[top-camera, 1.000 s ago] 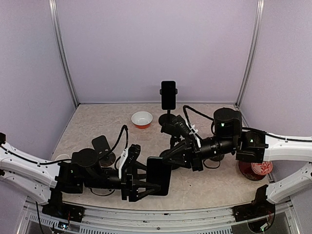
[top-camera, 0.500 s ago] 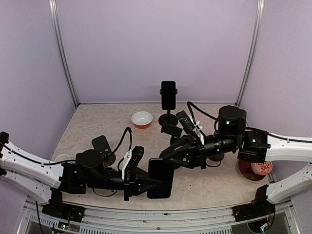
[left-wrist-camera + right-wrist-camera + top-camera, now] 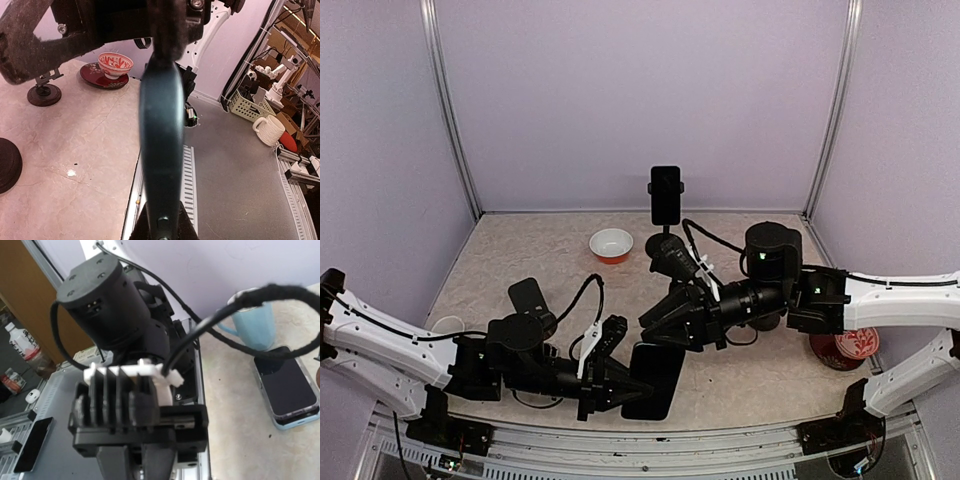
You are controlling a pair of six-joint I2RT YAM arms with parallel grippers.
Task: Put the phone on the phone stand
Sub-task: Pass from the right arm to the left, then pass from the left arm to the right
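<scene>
Beige marbled worktop (image 3: 520, 250) between lilac walls. Left arm (image 3: 390, 345) stretched in from 8 o'clock and right arm (image 3: 900, 298) from 3 o'clock, their tips meeting just short of 6 o'clock.

Left gripper (image 3: 623, 386) pressed together on one end of the dark phone (image 3: 655, 378), pinching it on edge close to the front rim; edge-on in the left wrist view. Right gripper (image 3: 665, 322) right at the phone's other end, at its 12 o'clock. Fingers seemingly parted, one standing clear of the phone, though the angle is poor.

Black phone stand (image 3: 667, 258) near the centre, partly hidden behind the right arm, beyond the held phone at its 12 o'clock. Rear stand (image 3: 665, 240) at 12 o'clock of the worktop, a second phone (image 3: 665, 193) clamped upright in it.

Red patterned bowl (image 3: 848, 347) at 4 o'clock. White bowl (image 3: 611, 244) with an orange base at 11 o'clock, just left of the rear stand. Third phone (image 3: 527, 295) at 9 o'clock beside the left arm. Pale mug (image 3: 447, 325) at 8 o'clock.
</scene>
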